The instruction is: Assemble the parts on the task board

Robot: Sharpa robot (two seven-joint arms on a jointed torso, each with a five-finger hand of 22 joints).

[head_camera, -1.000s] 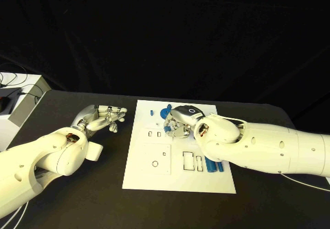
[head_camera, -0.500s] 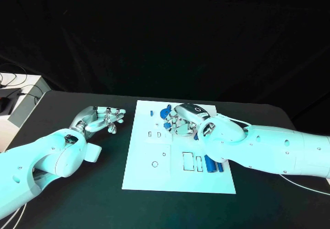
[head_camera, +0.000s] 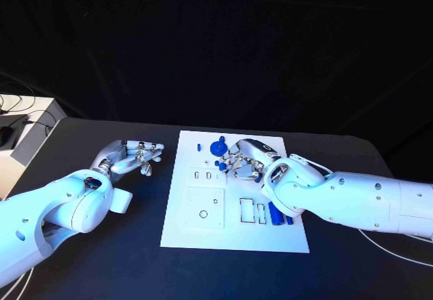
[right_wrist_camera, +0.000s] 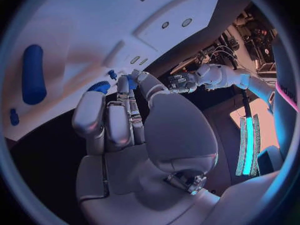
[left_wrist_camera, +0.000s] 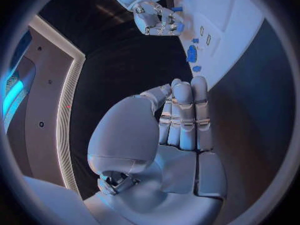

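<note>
The black table [head_camera: 108, 262] fills the lower half of the head view, and the white task board [head_camera: 236, 234] lies upright at its centre. The right arm [head_camera: 361, 200] enters from the right edge and bends toward the board's upper middle, where the right hand [head_camera: 245, 159] hangs palm down over the plate. In the right wrist view its fingers [right_wrist_camera: 115, 122] are curled together, tips meeting near a small blue part [right_wrist_camera: 129, 81]; whether they pinch it cannot be told. The left arm [head_camera: 63, 209] comes up from the lower left, and the left hand [head_camera: 134, 156] sits over bare table just left of the board, apart from it. Its fingers [left_wrist_camera: 186, 117] lie pressed side by side and bent inward, holding nothing. A long blue part [head_camera: 275, 213] lies on the board's right side, partly under the right arm. A round blue part [head_camera: 218, 147] stands near the board's top edge, just left of the right hand.
</note>
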